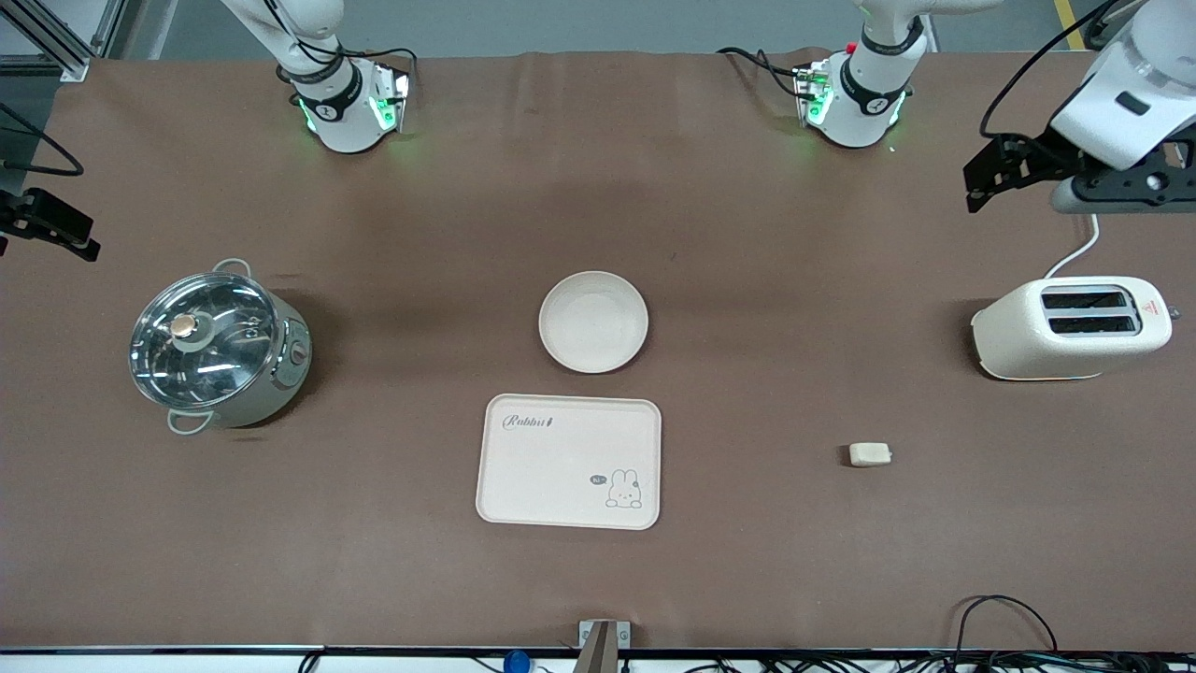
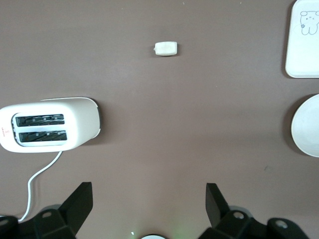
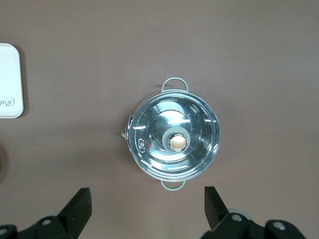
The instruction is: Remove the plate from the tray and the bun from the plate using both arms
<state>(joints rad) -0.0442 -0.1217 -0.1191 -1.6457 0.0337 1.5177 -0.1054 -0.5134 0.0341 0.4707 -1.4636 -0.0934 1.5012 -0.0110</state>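
Plate (image 1: 593, 322) off tray (image 1: 569, 461), bun (image 1: 870, 454) off plate: done. Left gripper (image 2: 148, 201) over toaster (image 1: 1071, 327), right gripper (image 3: 144, 204) over pot (image 1: 220, 348), both wide open, waiting.

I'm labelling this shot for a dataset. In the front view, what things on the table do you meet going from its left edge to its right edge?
Pot → tray → bun → toaster. The plate overlaps the tray's span, so I leave it out of the order.
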